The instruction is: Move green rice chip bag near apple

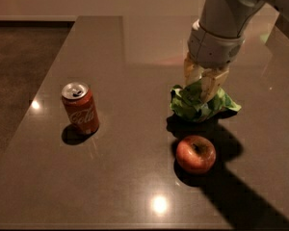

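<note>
The green rice chip bag point(202, 104) is a crumpled light-green foil bag at the right of the table, held just above the surface. My gripper point(201, 88) comes down from the upper right and its yellowish fingers are shut on the top of the bag. The apple point(195, 153), red and yellow with a dark stem dimple, lies on the table just in front of the bag, a short gap below it.
A red soda can point(80, 109) stands upright at the left of the dark glossy table point(130, 81). The table's left edge borders a dark carpet floor point(19, 57). My arm's shadow falls across the table's right front.
</note>
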You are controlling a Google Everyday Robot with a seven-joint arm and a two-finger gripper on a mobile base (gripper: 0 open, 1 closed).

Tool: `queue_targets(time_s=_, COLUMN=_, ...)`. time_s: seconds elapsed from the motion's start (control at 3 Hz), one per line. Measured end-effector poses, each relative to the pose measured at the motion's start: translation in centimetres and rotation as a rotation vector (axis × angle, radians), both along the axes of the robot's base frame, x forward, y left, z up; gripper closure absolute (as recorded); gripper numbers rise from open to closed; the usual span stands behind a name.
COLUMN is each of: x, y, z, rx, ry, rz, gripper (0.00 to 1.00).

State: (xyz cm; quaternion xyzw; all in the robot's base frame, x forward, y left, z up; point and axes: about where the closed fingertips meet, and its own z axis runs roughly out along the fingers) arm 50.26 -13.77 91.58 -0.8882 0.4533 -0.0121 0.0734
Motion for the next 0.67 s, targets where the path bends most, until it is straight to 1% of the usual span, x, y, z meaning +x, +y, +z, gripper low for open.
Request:
queue_targets(time_s=0.33, x=0.17, y=-0.22, z=-0.28, rx=0.021, ry=0.025, rz=-0.036, gripper=0.82)
queue_targets(time_s=0.67, x=-0.06, y=-0.22, z=-0.61, rx=0.039, ry=0.056, rz=-0.058, gripper=0.59)
